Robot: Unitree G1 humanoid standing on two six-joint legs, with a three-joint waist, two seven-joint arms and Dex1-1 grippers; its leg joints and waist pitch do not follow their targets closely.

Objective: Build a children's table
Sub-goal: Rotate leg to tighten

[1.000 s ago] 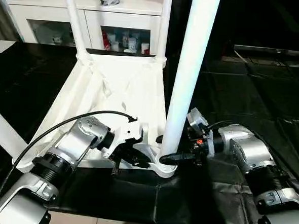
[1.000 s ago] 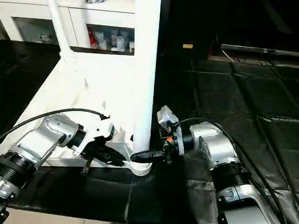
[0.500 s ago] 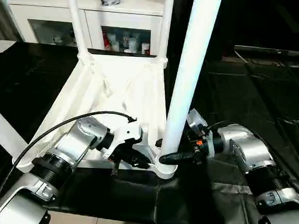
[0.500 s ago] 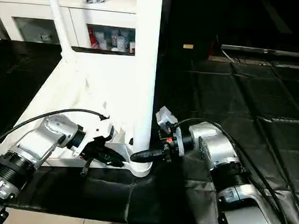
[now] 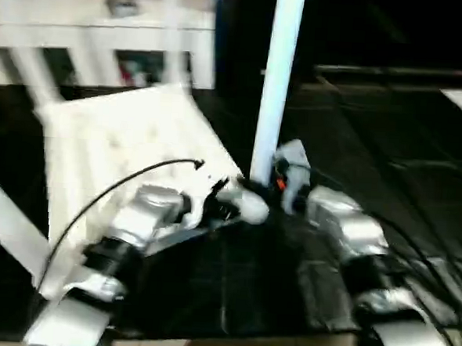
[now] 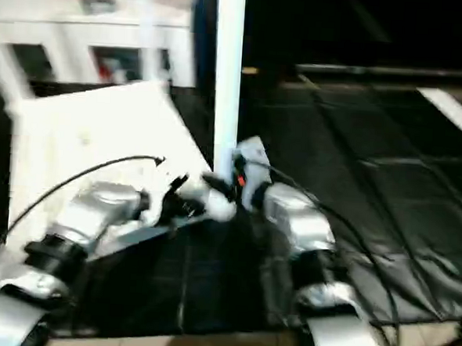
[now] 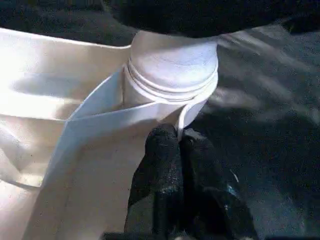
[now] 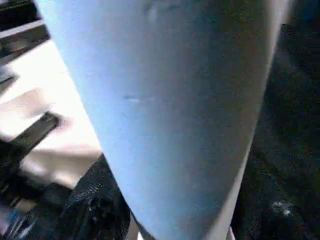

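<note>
Seating the leg (image 5: 278, 74) upright in the tabletop's (image 5: 123, 143) near-right corner socket (image 7: 172, 75) — long axis vertical. Left tool (image 7: 175, 165) pinched shut on the socket's thin rim; right tool (image 5: 281, 180) sits beside the leg's base — grip not discernible.

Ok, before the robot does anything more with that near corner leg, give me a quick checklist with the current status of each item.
1. Leg upright in the corner socket: ok.
2. Leg fully seated: cannot tell; threads show above the socket rim.
3. Left gripper pinching the tabletop rib beside the socket: ok.
4. Right gripper on the leg: cannot tell.
5. Left arm cable away from the socket: ok.
</note>
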